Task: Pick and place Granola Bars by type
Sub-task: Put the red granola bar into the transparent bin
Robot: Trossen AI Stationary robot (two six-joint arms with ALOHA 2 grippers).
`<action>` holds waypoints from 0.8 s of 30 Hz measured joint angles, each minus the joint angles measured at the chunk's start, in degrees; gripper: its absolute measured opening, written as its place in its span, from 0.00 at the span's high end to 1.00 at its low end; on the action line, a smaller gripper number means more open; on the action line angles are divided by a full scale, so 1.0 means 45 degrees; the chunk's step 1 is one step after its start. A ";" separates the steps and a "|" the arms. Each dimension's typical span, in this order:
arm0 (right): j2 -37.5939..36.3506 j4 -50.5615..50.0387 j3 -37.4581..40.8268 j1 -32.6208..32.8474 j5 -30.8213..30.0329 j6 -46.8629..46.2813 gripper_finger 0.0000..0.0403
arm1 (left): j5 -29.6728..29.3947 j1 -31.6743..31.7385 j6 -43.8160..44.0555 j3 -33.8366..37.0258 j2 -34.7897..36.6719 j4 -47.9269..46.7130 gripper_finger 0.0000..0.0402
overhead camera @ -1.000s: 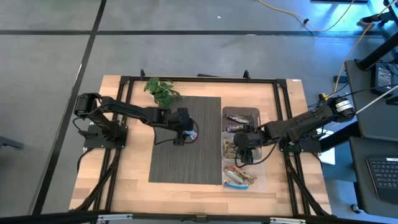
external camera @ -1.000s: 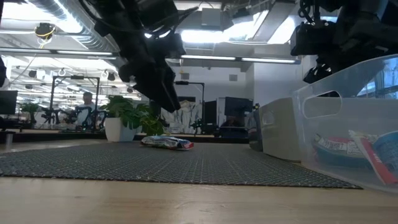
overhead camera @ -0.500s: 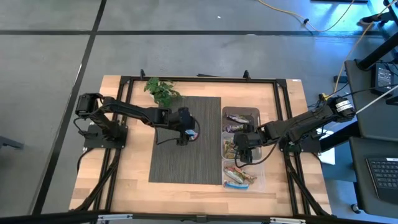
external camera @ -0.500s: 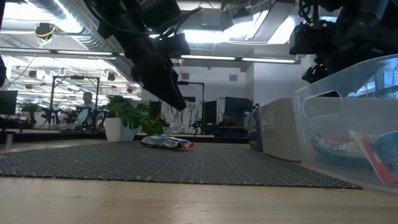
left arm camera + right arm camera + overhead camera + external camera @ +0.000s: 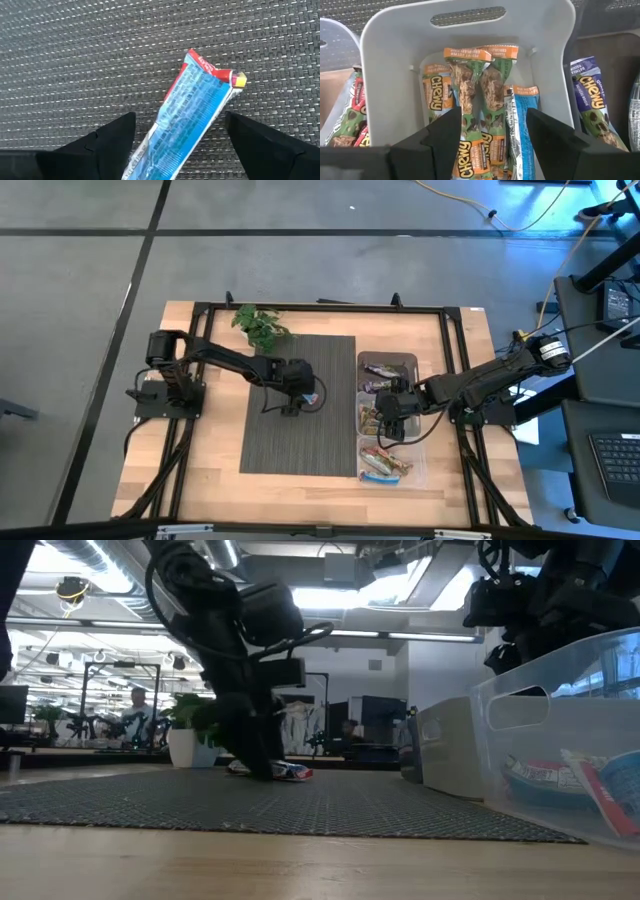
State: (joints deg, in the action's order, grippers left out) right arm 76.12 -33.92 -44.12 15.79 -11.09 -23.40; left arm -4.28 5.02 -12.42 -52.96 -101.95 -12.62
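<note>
One blue-white-red granola bar (image 5: 196, 114) lies flat on the dark woven mat (image 5: 300, 440), also seen in the high view (image 5: 312, 394) and the low view (image 5: 293, 772). My left gripper (image 5: 180, 118) is open and down at the mat (image 5: 262, 766), one finger on each side of that bar, not plainly touching it. My right gripper (image 5: 495, 118) is open and hovers (image 5: 394, 416) over the middle grey bin (image 5: 390, 85), which holds orange-tan bars (image 5: 480, 100). Purple bars (image 5: 382, 370) lie in the far bin and blue-red ones (image 5: 384, 466) in the near clear bin.
A green plant in a white pot stands at the mat's far left corner. Three bins stand in a row along the mat's right edge (image 5: 390, 420); the clear bin's wall (image 5: 560, 730) rises at the low view's right. A black frame (image 5: 320, 308) rims the table.
My left gripper has come down from above the mat until its fingers reach the mat on either side of the blue-white-red bar, and it has shifted slightly toward the near edge. The bar has stayed where it was. My right arm has kept still.
</note>
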 joint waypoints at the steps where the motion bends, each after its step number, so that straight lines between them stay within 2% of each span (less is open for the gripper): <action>1: 0.0000 0.0002 0.0000 0.0000 0.0002 0.0009 0.44 | 0.0037 0.0000 0.0068 -0.0009 -0.0038 -0.0108 0.24; 7: 0.0000 0.0002 0.0000 0.0000 0.0005 0.0019 0.44 | 0.0450 0.0005 0.0309 -0.0007 -0.0141 -0.0145 0.30; 19: 0.0000 -0.0002 0.0000 0.0000 0.0019 -0.0010 0.44 | 0.0738 -0.0027 0.0277 0.0020 -0.0170 -0.0181 0.62; 24: 0.0000 0.0002 0.0000 0.0000 0.0019 0.0163 0.44 | 0.0813 -0.0034 0.0255 0.0027 -0.0180 -0.0199 0.72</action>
State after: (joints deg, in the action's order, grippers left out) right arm 76.12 -33.91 -44.12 15.79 -11.00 -22.67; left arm -0.62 4.86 -11.27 -52.84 -102.76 -13.52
